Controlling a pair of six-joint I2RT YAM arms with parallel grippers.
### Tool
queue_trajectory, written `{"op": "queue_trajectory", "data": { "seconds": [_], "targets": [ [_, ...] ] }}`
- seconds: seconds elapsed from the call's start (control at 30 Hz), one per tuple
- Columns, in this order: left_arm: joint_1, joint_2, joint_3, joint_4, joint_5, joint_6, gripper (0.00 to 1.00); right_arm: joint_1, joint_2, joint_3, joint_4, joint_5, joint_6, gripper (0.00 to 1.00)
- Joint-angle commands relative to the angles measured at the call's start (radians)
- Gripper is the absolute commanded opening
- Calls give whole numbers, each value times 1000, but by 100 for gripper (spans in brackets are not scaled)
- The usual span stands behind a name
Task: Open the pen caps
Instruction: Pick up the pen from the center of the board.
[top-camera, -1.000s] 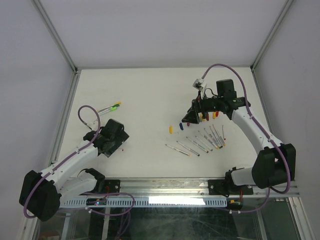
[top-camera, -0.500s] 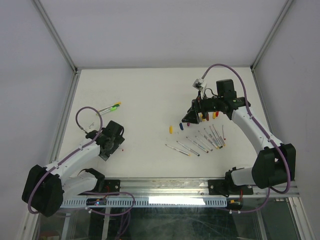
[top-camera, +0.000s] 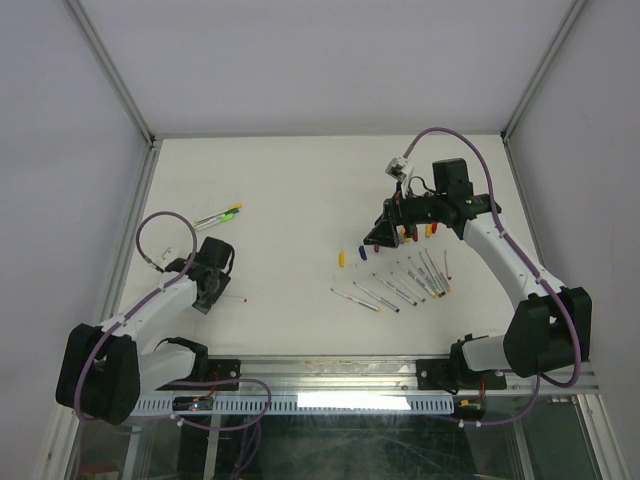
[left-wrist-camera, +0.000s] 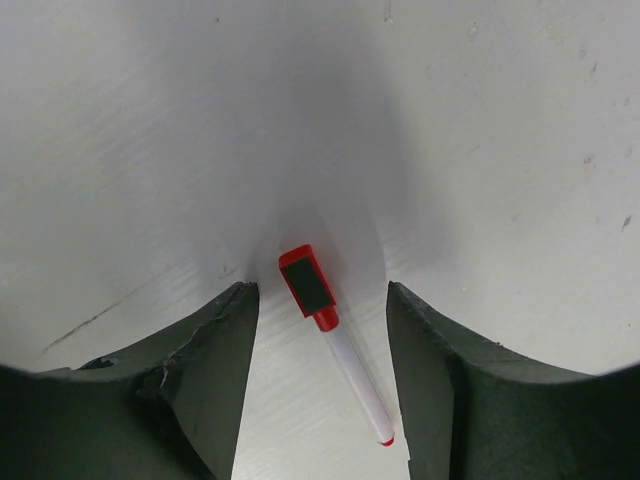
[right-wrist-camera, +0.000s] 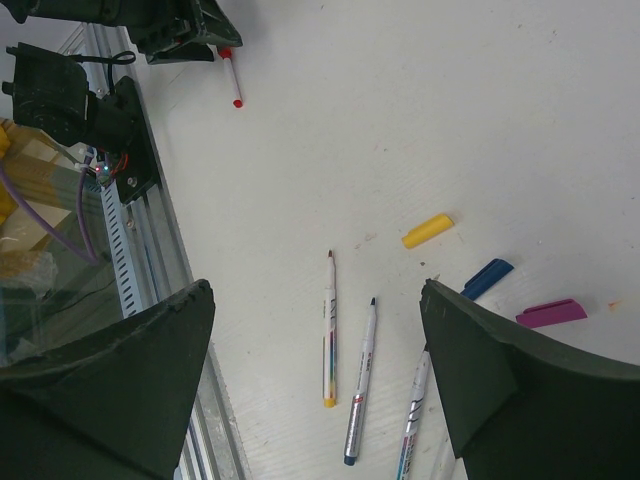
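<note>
Down at about 8 o'clock on the white surface (top-camera: 300, 190), we find the left fingers (left-wrist-camera: 215, 360) lowered close to it and roughly half spread, one on either side of a red-capped pen (left-wrist-camera: 352, 378). A gap shows on both sides, so neither finger touches the pen and it lies flat and unheld. Seen from the left wrist, its red cap (left-wrist-camera: 306, 283) is seated on the barrel and points toward 11 o'clock, while the white barrel runs back toward 5 o'clock and ends in a small red tip. Over at about 3 o'clock we see the right fingers (right-wrist-camera: 120, 380) spread wide above the surface, with nothing between them. Below them lie a loose yellow cap (right-wrist-camera: 428, 230), a blue cap (right-wrist-camera: 487, 277) and a purple cap (right-wrist-camera: 551, 313), well apart from one another. The uncapped pens (top-camera: 397, 283) lie in a loose row toward 5 o'clock of those caps, their bare tips showing. A few red and orange caps (top-camera: 428, 231) sit just beside the right arm's wrist. Over at 10 o'clock, a pair of green-ended pens (top-camera: 222, 213) lies close together, just beyond the left gripper.
</note>
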Motion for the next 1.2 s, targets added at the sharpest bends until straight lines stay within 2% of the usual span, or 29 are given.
{"op": "queue_trajectory", "data": {
  "seconds": [0.0, 0.07, 0.17, 0.3, 0.5, 0.63, 0.83, 1.0, 1.17],
  "targets": [
    [18, 38, 2, 56, -24, 24, 54, -8, -29, 4, 34, -26, -15, 86],
    [21, 53, 2, 62, -22, 25, 51, -9, -29, 4, 34, -27, -15, 86],
    [26, 82, 18, 64, -25, 34, 38, -8, -31, 3, 33, -29, -15, 86],
    [28, 156, 49, 46, -21, 37, 26, -9, -35, 3, 34, -29, -15, 86],
    [27, 230, 85, 35, 0, 60, 16, -9, -39, 2, 34, -29, -15, 86],
    [28, 212, 88, 81, 45, 123, 0, -9, -36, -2, 40, -40, -10, 86],
    [28, 138, 68, 258, 212, 217, 0, -1, -34, -61, 149, -98, 72, 86],
    [24, 63, 11, 458, 338, 234, 0, 55, -48, -223, 443, -146, 248, 86],
    [-10, 32, -78, 675, 441, 190, 0, 172, 5, -315, 664, -117, 325, 88]
  ]
}}
